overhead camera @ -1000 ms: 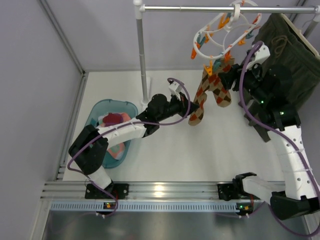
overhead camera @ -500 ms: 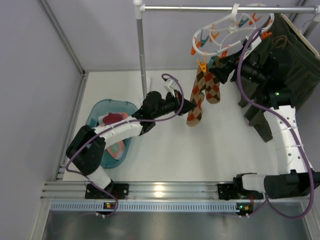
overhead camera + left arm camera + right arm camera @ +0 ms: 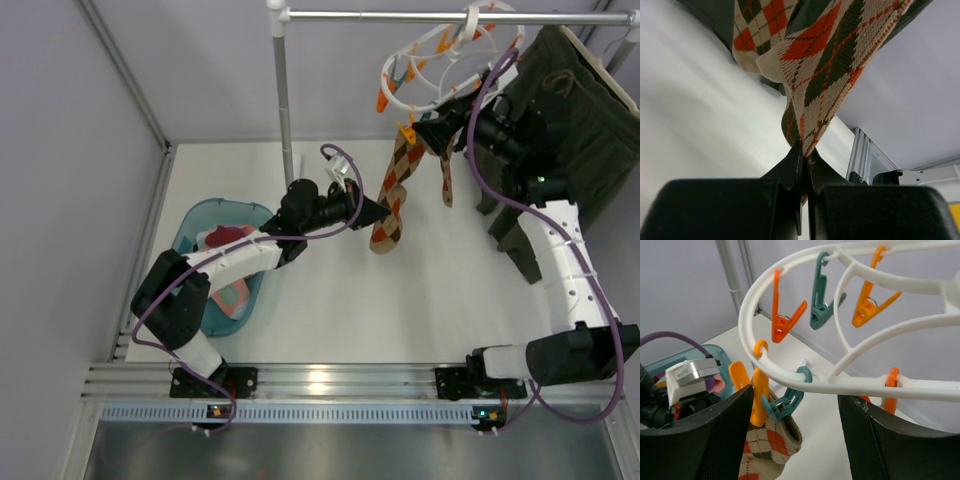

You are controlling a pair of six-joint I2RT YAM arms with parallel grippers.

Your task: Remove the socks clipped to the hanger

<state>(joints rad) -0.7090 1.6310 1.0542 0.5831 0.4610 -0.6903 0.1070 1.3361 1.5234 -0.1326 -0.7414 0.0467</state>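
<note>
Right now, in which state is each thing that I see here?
left tool: shut on argyle sock's lower part
argyle sock: cuff clipped to the hanger, hanging slanted
right tool: open, at the hanger ring
hanger: hooked on the rail, tilted
teal basin: socks inside

A teal basin sits on the white table; an olive garment hangs far right.

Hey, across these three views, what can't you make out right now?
Left wrist view: the clip holding the argyle sock is beyond the top edge; left pincer grips its edge.
Top view: the left arm covers part of the blue basin; its items can't be counted.
Right wrist view: unclear whether the open right pincer touches the hanger; bottom edge crops the sock under the orange clip.
</note>
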